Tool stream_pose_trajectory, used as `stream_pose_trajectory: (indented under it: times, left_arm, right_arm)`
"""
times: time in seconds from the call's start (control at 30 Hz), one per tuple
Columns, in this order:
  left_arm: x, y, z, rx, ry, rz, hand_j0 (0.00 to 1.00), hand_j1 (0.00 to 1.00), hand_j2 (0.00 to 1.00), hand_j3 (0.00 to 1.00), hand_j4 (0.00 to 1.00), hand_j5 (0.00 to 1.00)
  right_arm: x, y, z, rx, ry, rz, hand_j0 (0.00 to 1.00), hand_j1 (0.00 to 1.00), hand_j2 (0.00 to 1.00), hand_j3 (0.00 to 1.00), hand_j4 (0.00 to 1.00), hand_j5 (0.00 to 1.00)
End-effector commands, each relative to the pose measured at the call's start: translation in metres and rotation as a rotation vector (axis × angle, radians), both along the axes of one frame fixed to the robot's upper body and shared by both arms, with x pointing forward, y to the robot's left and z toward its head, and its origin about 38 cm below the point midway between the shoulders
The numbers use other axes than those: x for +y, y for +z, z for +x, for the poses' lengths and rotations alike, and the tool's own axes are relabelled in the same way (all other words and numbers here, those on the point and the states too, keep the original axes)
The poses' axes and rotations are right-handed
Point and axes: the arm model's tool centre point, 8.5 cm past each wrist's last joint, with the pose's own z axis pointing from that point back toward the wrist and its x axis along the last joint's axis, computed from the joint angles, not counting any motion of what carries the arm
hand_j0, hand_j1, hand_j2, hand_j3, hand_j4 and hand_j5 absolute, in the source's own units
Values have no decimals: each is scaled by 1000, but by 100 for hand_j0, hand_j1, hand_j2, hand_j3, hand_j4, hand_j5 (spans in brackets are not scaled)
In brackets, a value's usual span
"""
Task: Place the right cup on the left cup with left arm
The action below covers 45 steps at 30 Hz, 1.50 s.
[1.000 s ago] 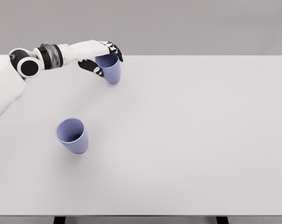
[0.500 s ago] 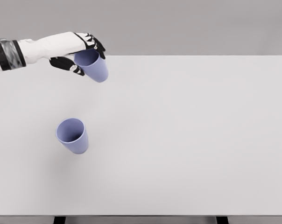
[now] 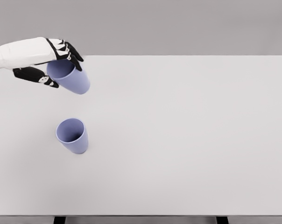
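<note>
carried leftward, held cup (image 3: 71, 78) in left hand (image 3: 43, 60); above standing cup (image 3: 73, 135).

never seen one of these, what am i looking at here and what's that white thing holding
This is a computer simulation of a humanoid robot, seen from a camera on its head, looking down at a white table. The white thing entering from the left is the robot's left arm, ending in a five-finger left hand with black fingers. That hand grips a blue-purple cup, tilted and lifted above the table. A second, matching cup stands on the table below it, open side up. The right arm is not in the picture.
</note>
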Motion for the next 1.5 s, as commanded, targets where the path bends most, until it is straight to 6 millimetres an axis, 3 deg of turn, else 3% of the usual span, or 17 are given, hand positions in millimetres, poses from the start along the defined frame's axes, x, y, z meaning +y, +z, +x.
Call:
stream_pose_trajectory:
  times: [0.0, 0.27, 0.47, 0.7, 1.07, 1.47]
  left_arm:
    - [4, 14, -19, 0, -19, -6, 50, 50, 50, 50, 50, 50]
    - [20, 26, -52, 13, -17, 44, 50, 50, 50, 50, 50, 50]
    - [24, 22, -54, 30, -5, 37, 49, 49, 49, 49, 49, 49]
    - [26, -2, -58, 102, -8, 69, 50, 50, 50, 50, 50, 50]
    - [27, -16, -62, 155, -20, 108, 51, 51, 51, 51, 51, 51]
    - [15, -24, -59, 164, -51, 85, 51, 51, 51, 51, 51, 51]
  right_arm:
    - [0, 0, 0, 0, 0, 0, 100, 100, 100, 100, 100, 100]
    - [0, 0, 0, 0, 0, 0, 100, 100, 100, 100, 100, 100]
    - [0, 0, 0, -1, 0, 0, 100, 100, 100, 100, 100, 100]
    - [0, 0, 0, 0, 0, 0, 100, 100, 100, 100, 100, 100]
    - [0, 0, 0, -1, 0, 0, 100, 100, 100, 100, 100, 100]
    - [0, 0, 0, 0, 0, 0, 100, 100, 100, 100, 100, 100]
